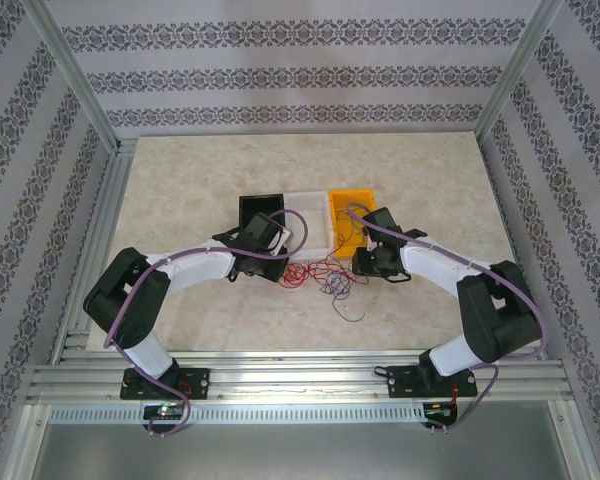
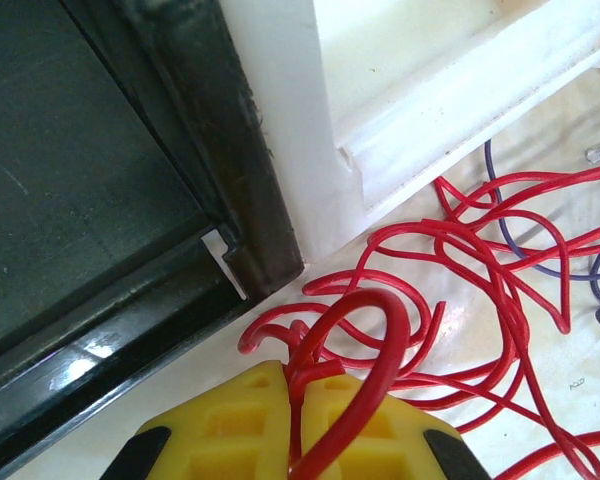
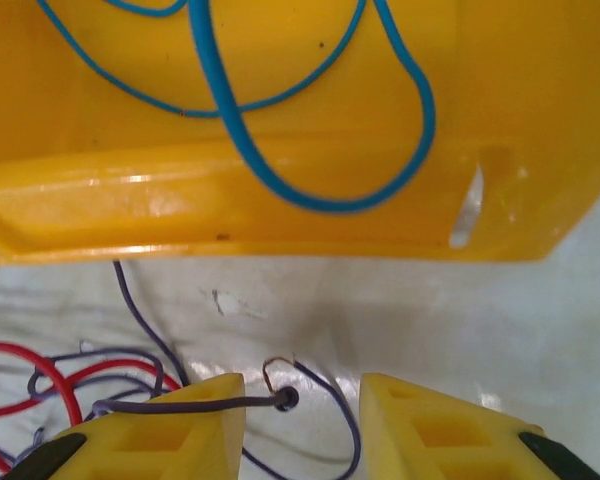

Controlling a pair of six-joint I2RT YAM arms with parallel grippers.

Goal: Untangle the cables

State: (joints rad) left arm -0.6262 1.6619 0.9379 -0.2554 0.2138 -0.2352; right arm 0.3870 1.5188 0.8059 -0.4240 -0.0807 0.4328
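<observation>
One tangle (image 1: 320, 272) lies on the table (image 1: 200, 300) just before the white bin (image 1: 308, 215): the left gripper (image 2: 298, 425) pinches the red cable (image 2: 480, 265), which trails rightward into the purple cable (image 3: 138, 305), lying nearest the spread, empty right gripper (image 3: 302, 405).

My table (image 1: 180, 180) has a pale marbled top. Three bins sit on it side by side in a row near the middle: black bin (image 1: 248, 205) on the left, white bin (image 1: 307, 196) in the centre, yellow bin (image 1: 352, 193) on the right, walls touching or just about. Just in front of the bins loose wires lie on the tabletop: a red cable (image 2: 372, 297) in loops near the black and white bins' corner, and a thin purple-grey cable (image 3: 132, 305) squiggling beside and across it, trailing toward my side.
</observation>
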